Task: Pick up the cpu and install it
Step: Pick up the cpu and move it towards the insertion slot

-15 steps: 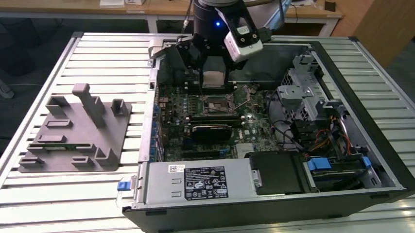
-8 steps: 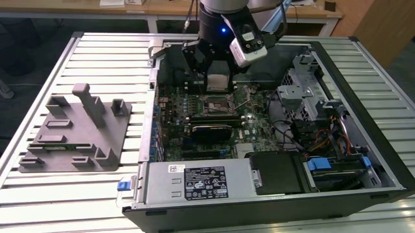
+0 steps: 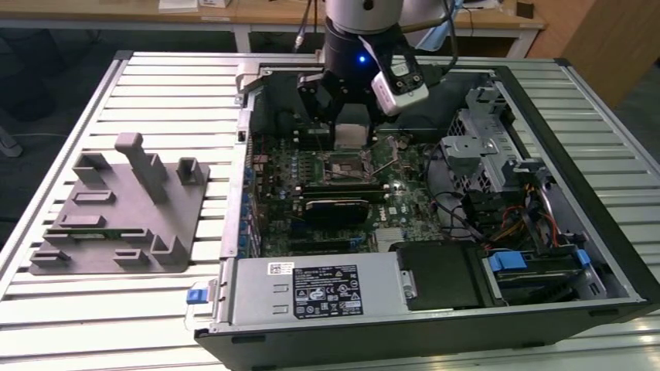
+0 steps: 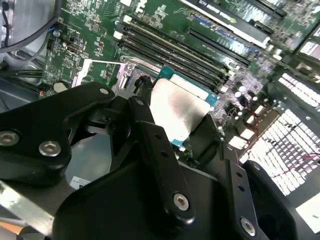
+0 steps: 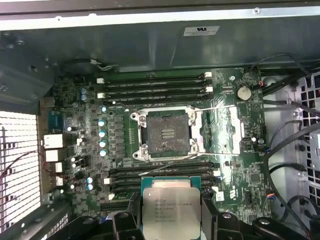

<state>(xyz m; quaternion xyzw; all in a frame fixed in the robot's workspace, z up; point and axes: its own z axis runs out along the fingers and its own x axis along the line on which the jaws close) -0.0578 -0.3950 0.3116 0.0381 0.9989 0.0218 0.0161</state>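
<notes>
Care counts most now. I think the cpu (image 5: 171, 205) should be held flat, with its edges lined up with the open socket (image 5: 165, 131) on the green board (image 5: 240, 150). A tilt or a hard push could bend the tiny pins. The gripper (image 5: 171, 220) is clenched on the cpu, with one finger on each side. The cpu hangs in the air inside the computer case (image 3: 577, 93), near the socket but not in it yet.
</notes>
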